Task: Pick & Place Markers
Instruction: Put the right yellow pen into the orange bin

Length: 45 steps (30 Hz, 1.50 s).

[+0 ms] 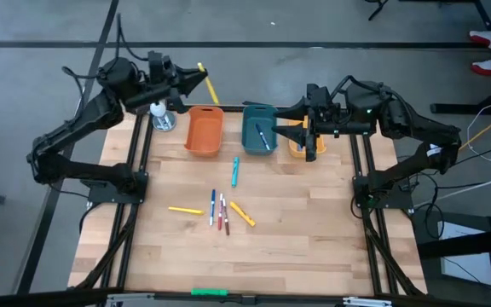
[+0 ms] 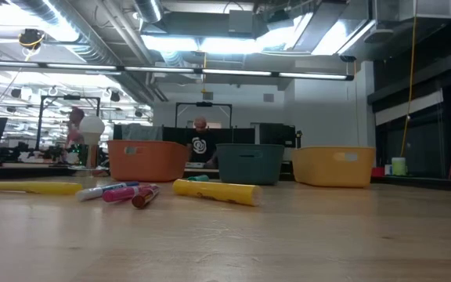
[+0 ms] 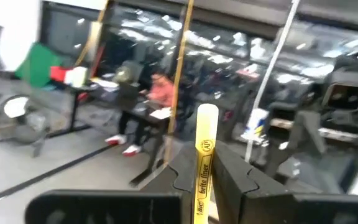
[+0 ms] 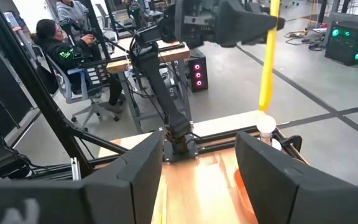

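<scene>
My left gripper [image 1: 196,79] is raised over the table's far left corner, beside the orange bin [image 1: 204,130], and is shut on a yellow marker [image 1: 208,85]. My right gripper [image 1: 285,111] hovers open over the yellow bin [image 1: 300,141], pointing toward the left arm, with nothing between its fingers [image 4: 135,177]. Several markers lie flat on the middle of the table: a teal one [image 1: 235,170], a yellow one [image 1: 186,210], a blue-and-white one [image 1: 212,207], a red one [image 1: 222,215] and an orange-yellow one [image 1: 243,213]. A blue marker [image 1: 263,136] lies in the teal bin [image 1: 254,119]. My left gripper pinches the yellow marker's barrel [image 3: 202,182], near its upper end, between its two fingers [image 3: 238,183]. The fingers reach out about level and lie across the marker. The marker stands nearly upright, lifted clear, with one end above the fingers and the other end [image 4: 265,102] hanging below them.
The orange, teal and yellow bins stand in a row along the far side. A white round object [image 1: 162,115] sits at the far left by the left arm. A bright green stick [image 1: 209,292] lies at the near edge. People sit at desks beyond the table.
</scene>
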Tool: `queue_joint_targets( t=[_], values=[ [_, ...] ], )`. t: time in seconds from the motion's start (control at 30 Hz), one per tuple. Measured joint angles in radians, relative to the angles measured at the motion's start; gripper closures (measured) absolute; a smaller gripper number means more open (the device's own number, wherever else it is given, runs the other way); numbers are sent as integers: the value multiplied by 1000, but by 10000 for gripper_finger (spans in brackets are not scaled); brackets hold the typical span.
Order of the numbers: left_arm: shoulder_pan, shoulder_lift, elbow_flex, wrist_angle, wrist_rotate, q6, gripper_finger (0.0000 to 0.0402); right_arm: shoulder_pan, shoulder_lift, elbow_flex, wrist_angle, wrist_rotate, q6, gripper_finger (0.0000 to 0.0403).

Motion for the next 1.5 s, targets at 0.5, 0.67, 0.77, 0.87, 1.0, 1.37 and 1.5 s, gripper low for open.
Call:
queue_joint_targets(
  t=[0.5, 0.67, 0.77, 0.87, 1.0, 1.37, 1.5],
  values=[
    [0, 21, 132, -476, -281, -25, 379, 0, 0, 0, 0, 0, -2, 202],
    [0, 63, 132, -536, -314, -64, 379, 0, 0, 0, 0, 0, -1, 202],
    [0, 93, 132, -566, -337, -81, 379, 0, 0, 0, 0, 0, -1, 202],
    [0, 127, 132, -610, -367, -85, 379, 0, 0, 0, 0, 0, -1, 202],
    [10, 168, 132, -681, -394, -93, 379, 0, 0, 0, 0, -1, 0, 202],
    [69, 256, 132, -745, -389, -120, 379, 0, 0, 0, -3, -1, 3, 202],
    [89, 282, 132, -775, -379, -134, 379, 0, 0, 0, -4, -1, 6, 202]
  ],
)
